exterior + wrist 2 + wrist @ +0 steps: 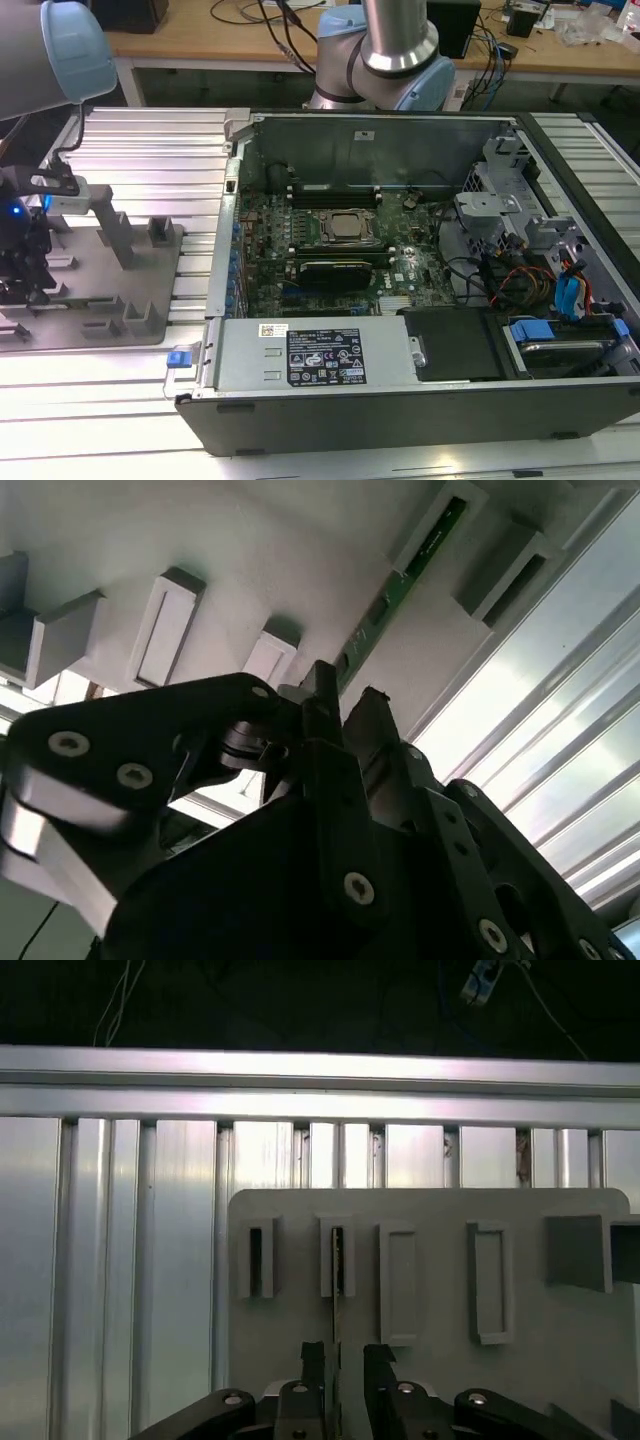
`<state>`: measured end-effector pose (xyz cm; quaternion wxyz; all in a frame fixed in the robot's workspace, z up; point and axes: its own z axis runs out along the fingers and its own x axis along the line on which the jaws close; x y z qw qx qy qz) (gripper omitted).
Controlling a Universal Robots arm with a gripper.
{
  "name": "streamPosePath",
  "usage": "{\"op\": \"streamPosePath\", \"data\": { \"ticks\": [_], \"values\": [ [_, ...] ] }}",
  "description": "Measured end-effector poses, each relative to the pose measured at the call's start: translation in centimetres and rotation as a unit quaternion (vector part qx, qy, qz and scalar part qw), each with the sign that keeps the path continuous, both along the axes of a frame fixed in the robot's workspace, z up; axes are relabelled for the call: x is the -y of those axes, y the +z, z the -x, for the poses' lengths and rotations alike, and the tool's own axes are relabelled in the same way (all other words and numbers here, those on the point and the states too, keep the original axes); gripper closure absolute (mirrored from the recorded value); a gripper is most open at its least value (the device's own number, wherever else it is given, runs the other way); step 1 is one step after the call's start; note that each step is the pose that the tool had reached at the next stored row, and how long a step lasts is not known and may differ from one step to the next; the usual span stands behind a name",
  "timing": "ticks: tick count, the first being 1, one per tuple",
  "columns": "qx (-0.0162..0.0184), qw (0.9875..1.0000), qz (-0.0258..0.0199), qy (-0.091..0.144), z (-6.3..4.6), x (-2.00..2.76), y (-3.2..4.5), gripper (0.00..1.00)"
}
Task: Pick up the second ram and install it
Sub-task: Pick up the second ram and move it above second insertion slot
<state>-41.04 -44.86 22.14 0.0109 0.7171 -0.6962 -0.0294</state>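
Observation:
The second ram point(337, 1260) stands on edge in a slot of the grey holder block point(520, 1360). In the second wrist view its green edge point(420, 555) runs across the holder point(250, 540) toward the fingers. My gripper point(345, 1352) is low over the holder, one black finger point(313, 1358) on each side of the stick's near end. A gap shows on one side of the stick, so the gripper point(347, 692) is open around it. In the exterior view the gripper point(22, 265) hangs at the left, above the holder point(150, 290).
An open computer case point(300, 355) lies at the exterior view's right of the holder, with its motherboard point(340, 250), long black slots point(335, 190) and cables point(520, 275) exposed. Ribbed aluminium table rails point(110, 1260) surround the holder. Upright posts point(115, 230) rise from the holder near the gripper.

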Motion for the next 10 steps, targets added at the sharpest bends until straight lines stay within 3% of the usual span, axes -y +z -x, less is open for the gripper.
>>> {"op": "streamPosePath", "data": {
  "ticks": [6, 10],
  "values": [
    [0.0000, 0.9999, 0.0000, 0.012, 0.03, 0.00, -1.16, 0.72],
    [0.0000, 0.9999, 0.0001, 0.013, 0.03, 0.00, -1.23, 0.72]
  ]
}}
